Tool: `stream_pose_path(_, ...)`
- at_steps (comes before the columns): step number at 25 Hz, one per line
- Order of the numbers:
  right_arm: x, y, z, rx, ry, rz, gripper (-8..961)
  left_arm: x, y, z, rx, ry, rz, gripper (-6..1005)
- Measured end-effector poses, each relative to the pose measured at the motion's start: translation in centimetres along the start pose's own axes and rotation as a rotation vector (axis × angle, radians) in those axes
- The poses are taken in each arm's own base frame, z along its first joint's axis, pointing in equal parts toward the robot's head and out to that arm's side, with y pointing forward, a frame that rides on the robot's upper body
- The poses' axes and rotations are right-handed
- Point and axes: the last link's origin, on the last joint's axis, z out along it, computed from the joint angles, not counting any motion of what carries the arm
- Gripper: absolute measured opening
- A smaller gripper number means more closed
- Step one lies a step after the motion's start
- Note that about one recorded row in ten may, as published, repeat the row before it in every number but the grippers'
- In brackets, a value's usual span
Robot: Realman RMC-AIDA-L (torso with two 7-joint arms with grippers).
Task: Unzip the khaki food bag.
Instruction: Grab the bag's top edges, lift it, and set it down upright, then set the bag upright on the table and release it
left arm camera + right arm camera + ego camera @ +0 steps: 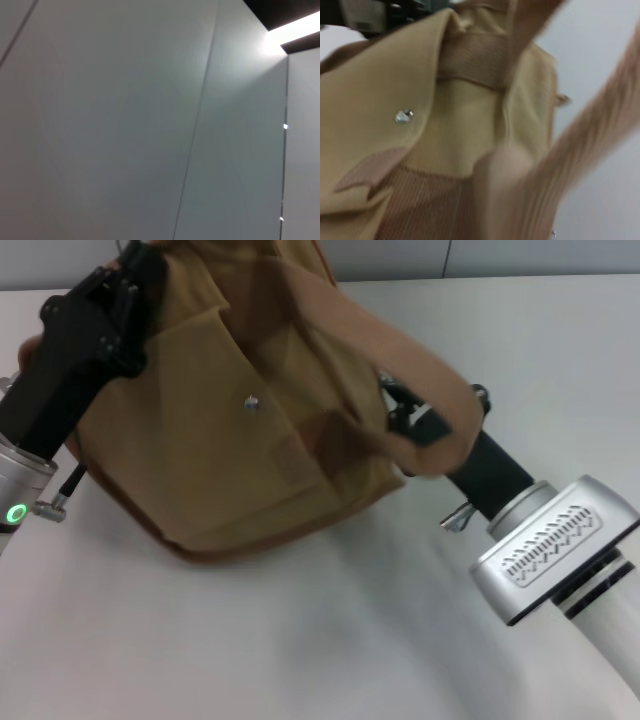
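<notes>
Right fingers: hidden behind a looped handle [420, 370] draped over the right gripper [405, 410]; whether spread or closed cannot be told.
Right gripper position: pressed against the side of the khaki food bag [240, 430], probably working at the zipper end; no zipper or pull can be made out in any view.
Left fingers: the left gripper [125, 300] sits at the bag's upper far corner, opposite the right one; its fingers are closed.
Left role (judgement): likely bracing the bag so it does not slide while the zipper is drawn.
Bag: between the two grippers, tipped over on the white surface [300, 640], front pocket and silver snap [252, 402] facing up.
Right wrist view: snap [403, 116] and brown webbing close ahead.
Left wrist view: blank wall only.
</notes>
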Motion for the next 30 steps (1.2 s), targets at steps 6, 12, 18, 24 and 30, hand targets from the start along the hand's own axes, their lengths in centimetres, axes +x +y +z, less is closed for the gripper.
stream_pose_path(6,0.9,-2.7,-1.5,0.059,-0.039,0.156,60,0.0,-0.3,-1.1,0.054,0.013,-0.037,55)
stream_pose_path(12,1.0,-3.7,-2.1,-0.007,-0.084,0.257,80,-0.1,-0.2,-2.8,0.095,0.006,-0.059,55)
stream_pose_path(18,0.8,-5.2,-2.5,-0.049,-0.136,0.393,100,-1.1,0.2,-4.3,0.125,-0.047,-0.096,56)
stream_pose_path(24,1.0,-7.6,-2.9,-0.053,-0.149,0.531,120,-1.7,-0.6,-7.6,0.246,-0.118,-0.090,56)
stream_pose_path(30,1.0,-9.1,-3.7,-0.050,-0.165,0.586,521,-1.2,-2.0,-10.7,0.388,-0.137,-0.051,57)
